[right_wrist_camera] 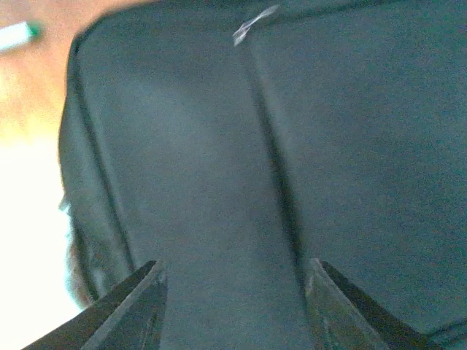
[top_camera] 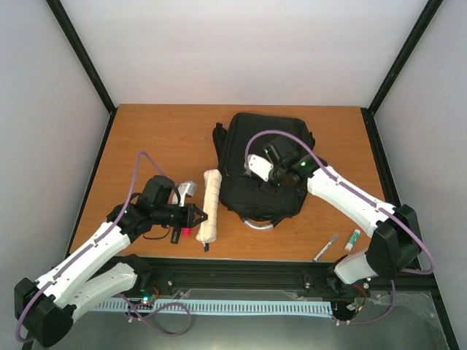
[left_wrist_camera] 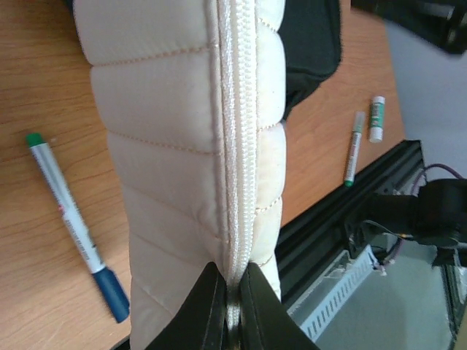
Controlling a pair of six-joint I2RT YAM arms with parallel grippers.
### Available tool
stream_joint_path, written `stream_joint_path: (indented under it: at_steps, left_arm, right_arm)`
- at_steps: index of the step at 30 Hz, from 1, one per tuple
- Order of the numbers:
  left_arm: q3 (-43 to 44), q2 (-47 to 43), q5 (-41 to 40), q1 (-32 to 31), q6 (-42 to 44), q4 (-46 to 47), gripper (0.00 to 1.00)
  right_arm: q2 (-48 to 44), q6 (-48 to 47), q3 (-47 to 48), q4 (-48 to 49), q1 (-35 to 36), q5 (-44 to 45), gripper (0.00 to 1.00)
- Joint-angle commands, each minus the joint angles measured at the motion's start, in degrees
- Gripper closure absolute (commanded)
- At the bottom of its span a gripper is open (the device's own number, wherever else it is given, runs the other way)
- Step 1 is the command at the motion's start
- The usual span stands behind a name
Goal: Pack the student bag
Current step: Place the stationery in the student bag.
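Observation:
The student bag, a large black backpack, lies flat at the middle of the table. My right gripper hovers over its front panel. In the right wrist view its jaws stand open, with only black fabric below and nothing between them. A whitish ribbed pouch lies left of the bag. My left gripper is shut on the pouch's zipper edge at its near end. The quilted pouch fills the left wrist view, and the bag's corner shows behind it.
A pen with a green cap and blue end lies beside the pouch. A green-tipped marker and a small glue stick lie near the front right edge. A black rail runs along the table's near edge.

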Motion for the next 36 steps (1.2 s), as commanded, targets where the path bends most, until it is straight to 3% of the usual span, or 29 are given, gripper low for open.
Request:
stream_joint_path:
  at_steps: [1,10,15,22,25,30,36]
  left_arm:
    - [2.66,1.61,-6.89,-0.28,-2.06,-4.54,0.99]
    - [1.6,3.81,-9.04,-0.28,-3.92,-2.83,0.99]
    - [0.63,3.62,-9.63,-0.23,-3.81,-2.98,0.99]
    - [-1.29,2.13,-9.2,-0.25,-4.55,-2.22,0.99]
    - [-1.97,1.94,-8.78,-0.28,-4.37,-1.76,0.99]
    - [-2.82,2.67,-5.57,-0.28,-3.1,0.65,0.99]
    - [-2.39,3.27,-2.29,-0.28,-2.45,2.69,0.99]
  right_arm:
    - [0.23,-1.35,-6.35,3.03,0.24,-5.77,0.44]
    - [5.46,-1.61,-8.28,6.7,3.22,-10.86,0.29]
    - [9.06,-2.41,-6.93,7.67,4.86,-10.67,0.27]
    - [15.05,-2.59,-7.77,11.91,6.5,0.42,0.29]
    - [15.74,-2.14,-8.56,13.45,6.51,4.29,0.43]
    - [12.81,-1.61,-7.31,12.53,6.51,5.06,0.94]
    - [7.47,-0.86,-0.52,7.07,6.36,6.66,0.97]
